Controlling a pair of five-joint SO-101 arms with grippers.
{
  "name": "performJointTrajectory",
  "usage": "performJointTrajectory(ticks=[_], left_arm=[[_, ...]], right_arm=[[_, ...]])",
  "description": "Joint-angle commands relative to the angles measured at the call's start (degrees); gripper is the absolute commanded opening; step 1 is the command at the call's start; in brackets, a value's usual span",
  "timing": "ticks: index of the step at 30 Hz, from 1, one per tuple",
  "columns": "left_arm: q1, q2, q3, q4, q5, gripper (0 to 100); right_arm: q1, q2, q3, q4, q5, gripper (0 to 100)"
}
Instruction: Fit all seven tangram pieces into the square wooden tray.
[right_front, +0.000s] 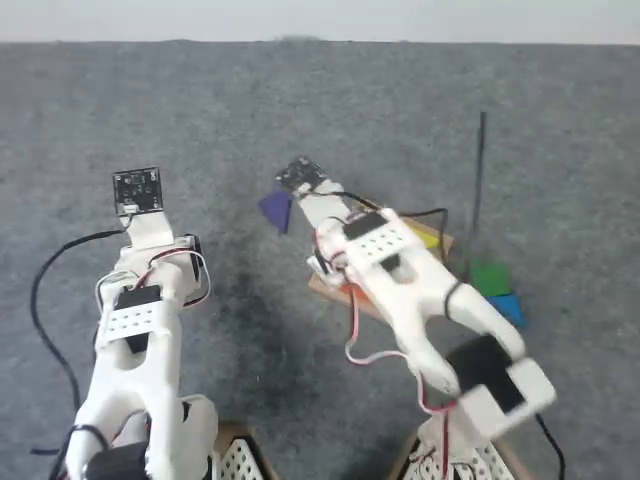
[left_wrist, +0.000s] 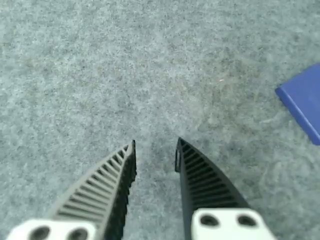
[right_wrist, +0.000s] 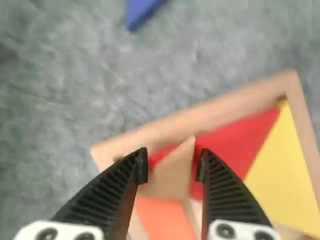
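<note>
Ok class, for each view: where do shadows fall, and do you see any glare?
High view: a soft, diffuse shadow darkens the carpet near the picture's middle, with no glare. Left wrist view: the carpet is evenly lit around the left gripper. Right wrist view: the wooden tray and red piece look matte, without highlights.

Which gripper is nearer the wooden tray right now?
Right. The right gripper is above a corner of the tray; the left gripper is over carpet, away from the tray.

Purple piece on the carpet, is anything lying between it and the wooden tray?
Nothing visible: bare carpet separates the purple piece from the tray; the right gripper hovers over the tray's corner.
</note>
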Motion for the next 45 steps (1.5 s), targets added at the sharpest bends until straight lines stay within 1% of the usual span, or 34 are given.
performJointTrajectory(ticks=[1, 7, 10, 13, 18, 23, 26, 29, 32, 33, 45], left_arm=[[0.4, 0.1, -0.6, -1.4, -0.9, 12], [0.4, 0.1, -0.6, -1.4, -0.9, 12], [0.4, 0.1, -0.6, -1.4, -0.9, 12], [0.4, 0.1, -0.6, -1.4, -0.9, 12], [0.4, 0.1, -0.6, -1.4, -0.9, 12], [0.4, 0.1, -0.6, -1.4, -0.9, 12], [0.4, 0.1, -0.6, -1.4, -0.9, 12], [0.4, 0.1, -0.6, -1.4, -0.9, 12], [0.4, 0.1, -0.6, -1.4, -0.9, 12], [0.4, 0.1, -0.6, -1.4, -0.9, 12], [1.2, 0.1, -0.6, -1.4, -1.0, 12]], right_arm=[[2.4, -11.3, 4.7, 0.2, -0.4, 15.9], [3.2, -21.8, 10.7, -0.1, -0.1, 15.9], [3.1, -24.0, 12.2, -0.2, -0.1, 15.9], [2.0, -24.0, 13.4, -2.5, 0.0, 15.9], [-0.6, -20.9, 13.5, -4.5, 0.0, 15.9], [-0.6, -13.9, 9.7, -5.0, 0.1, 16.0], [-0.7, -10.3, 8.6, -4.8, 2.5, 16.0], [0.2, -8.7, 8.9, -4.6, 3.6, 16.0], [2.7, -9.1, 9.0, -4.4, 3.7, 16.0], [3.6, -9.4, 9.0, -4.4, 4.2, 16.0], [12.4, -10.0, 8.6, -2.5, 20.5, 15.9]])
